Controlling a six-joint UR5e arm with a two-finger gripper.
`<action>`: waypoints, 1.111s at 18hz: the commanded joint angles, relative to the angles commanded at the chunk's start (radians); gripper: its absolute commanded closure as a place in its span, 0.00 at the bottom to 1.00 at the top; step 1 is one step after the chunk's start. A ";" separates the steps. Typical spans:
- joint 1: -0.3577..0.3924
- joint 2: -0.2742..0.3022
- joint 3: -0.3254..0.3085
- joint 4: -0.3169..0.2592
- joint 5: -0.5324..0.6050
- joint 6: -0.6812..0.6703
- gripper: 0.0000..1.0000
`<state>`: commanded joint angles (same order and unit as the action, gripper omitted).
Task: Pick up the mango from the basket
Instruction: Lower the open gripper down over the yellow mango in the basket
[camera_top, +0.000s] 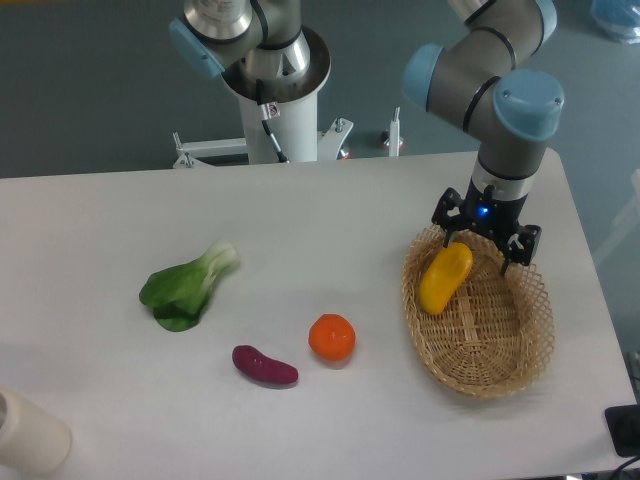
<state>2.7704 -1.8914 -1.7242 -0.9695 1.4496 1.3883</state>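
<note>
1. Near left corner: cream cylindrical container (30, 435), partly cut off by the frame edge.
2. Near centre on the white table (330, 220): purple eggplant-like veg (264, 365), w/ the round orange fruit (332, 337) just right of it, apart.
3. Left, a bit farther: green bok choy (188, 287), lying well apart from the rest.
4. Right side: wicker basket (520, 360), oval, open-weave rim.
5. Mango (445, 278) lies tilted in the basket's far-left part, upper end leaning toward the rim.
6. Gripper (484, 251) hangs over the basket's far end, fingers spread, 1 finger (452, 232) by the mango's top end, the other (514, 254) well right of it; can't tell if there's contact.
7. Far: robot base (280, 100) behind the table.
</note>
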 joint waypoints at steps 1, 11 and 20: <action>0.000 -0.002 0.002 0.002 0.000 0.000 0.00; 0.002 -0.023 -0.041 0.084 0.002 0.002 0.00; -0.009 -0.046 -0.078 0.098 0.041 -0.002 0.00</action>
<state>2.7612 -1.9374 -1.8023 -0.8713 1.4907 1.3867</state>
